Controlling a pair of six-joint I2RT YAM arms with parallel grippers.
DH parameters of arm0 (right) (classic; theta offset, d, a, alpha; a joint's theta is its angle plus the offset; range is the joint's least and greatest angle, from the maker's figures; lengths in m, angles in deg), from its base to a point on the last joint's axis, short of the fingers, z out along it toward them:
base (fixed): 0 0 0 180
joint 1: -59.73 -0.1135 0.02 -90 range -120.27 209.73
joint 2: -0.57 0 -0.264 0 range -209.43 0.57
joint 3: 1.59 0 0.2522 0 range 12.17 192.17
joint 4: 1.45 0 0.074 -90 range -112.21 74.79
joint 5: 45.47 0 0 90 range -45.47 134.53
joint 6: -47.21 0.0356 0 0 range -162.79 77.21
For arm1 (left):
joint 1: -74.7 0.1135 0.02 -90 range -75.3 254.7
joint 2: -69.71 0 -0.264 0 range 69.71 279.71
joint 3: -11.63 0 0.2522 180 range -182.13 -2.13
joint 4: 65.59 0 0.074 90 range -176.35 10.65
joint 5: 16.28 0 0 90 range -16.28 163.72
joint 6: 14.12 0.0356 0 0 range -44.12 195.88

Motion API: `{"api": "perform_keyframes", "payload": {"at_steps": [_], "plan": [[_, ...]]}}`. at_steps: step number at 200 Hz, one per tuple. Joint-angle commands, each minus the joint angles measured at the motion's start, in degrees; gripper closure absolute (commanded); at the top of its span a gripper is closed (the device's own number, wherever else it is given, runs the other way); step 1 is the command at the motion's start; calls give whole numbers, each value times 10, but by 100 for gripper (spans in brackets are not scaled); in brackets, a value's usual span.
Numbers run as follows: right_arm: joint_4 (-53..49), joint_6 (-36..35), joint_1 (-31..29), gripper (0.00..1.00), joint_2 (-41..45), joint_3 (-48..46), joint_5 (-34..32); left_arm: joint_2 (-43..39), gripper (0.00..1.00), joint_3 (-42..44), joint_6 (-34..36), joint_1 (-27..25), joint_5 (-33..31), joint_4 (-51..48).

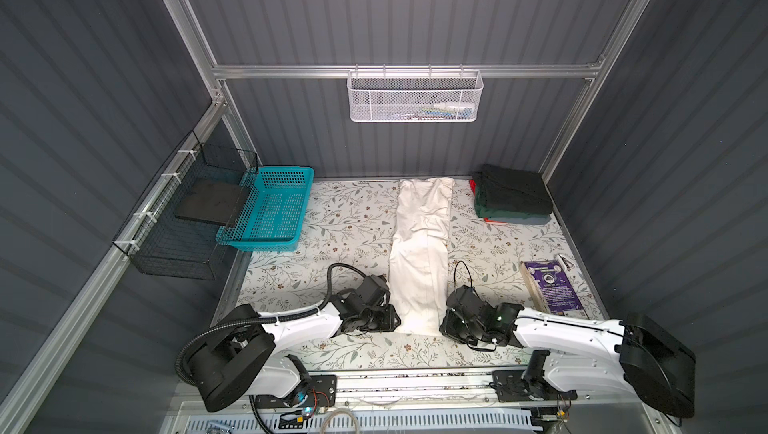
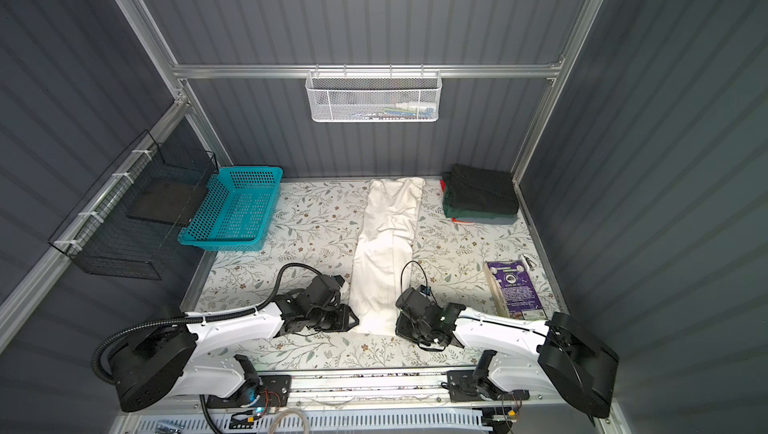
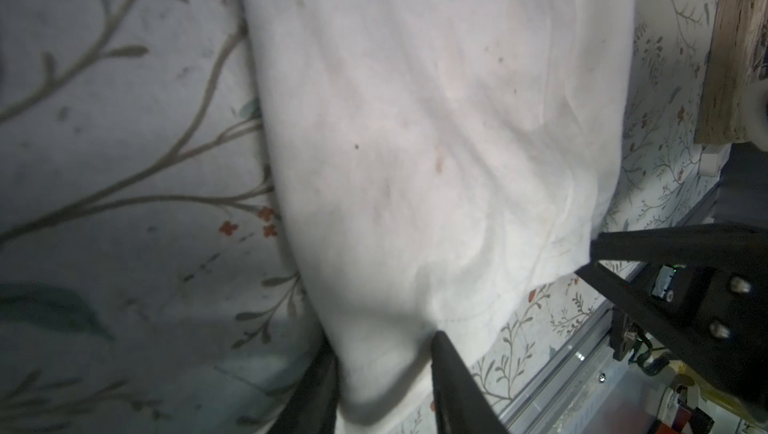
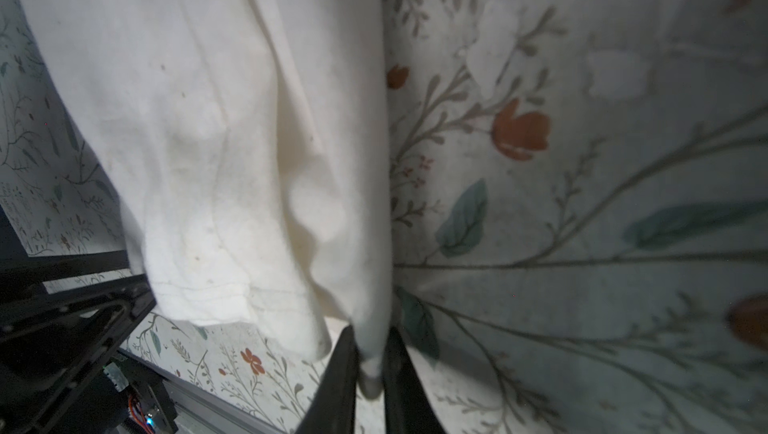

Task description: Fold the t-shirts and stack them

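Note:
An off-white t-shirt (image 1: 419, 253) (image 2: 386, 245), folded into a long narrow strip, lies down the middle of the floral table covering (image 1: 332, 224). My left gripper (image 1: 395, 322) (image 3: 384, 349) sits at the strip's near-left corner, with a bunch of the hem filling the gap between its fingers. At the near-right corner my right gripper (image 1: 442, 324) (image 4: 371, 340) is pinched tight on a thin fold of the same cloth (image 4: 208, 141). A stack of folded shirts (image 1: 513, 199) (image 2: 480, 195) stands at the back right: black on top, dark green beneath, red peeking out.
A teal plastic basket (image 1: 272, 209) stands at the back left beside a black wire basket (image 1: 183, 220) on the left wall. A white mesh basket (image 1: 415, 97) hangs on the back rail. A purple box (image 1: 548, 286) and a small metal object (image 1: 565, 260) lie at the right.

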Motion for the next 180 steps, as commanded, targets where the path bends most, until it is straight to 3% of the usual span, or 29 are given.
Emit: {"api": "perform_keyframes", "payload": {"at_steps": [1, 34, 99, 180], "plan": [[-12, 3, -3, 89, 4, -8, -11, 18, 72, 12, -3, -5, -18, -41], [-14, 8, -3, 100, 11, -13, -12, 10, 77, 9, -6, -5, -35, -59], [-21, 27, -3, 100, 59, -40, -25, -37, 78, 15, -12, -5, -69, -88], [-1, 27, -4, 100, 49, -44, -17, -21, 75, 7, -6, -5, -60, -81]]}}
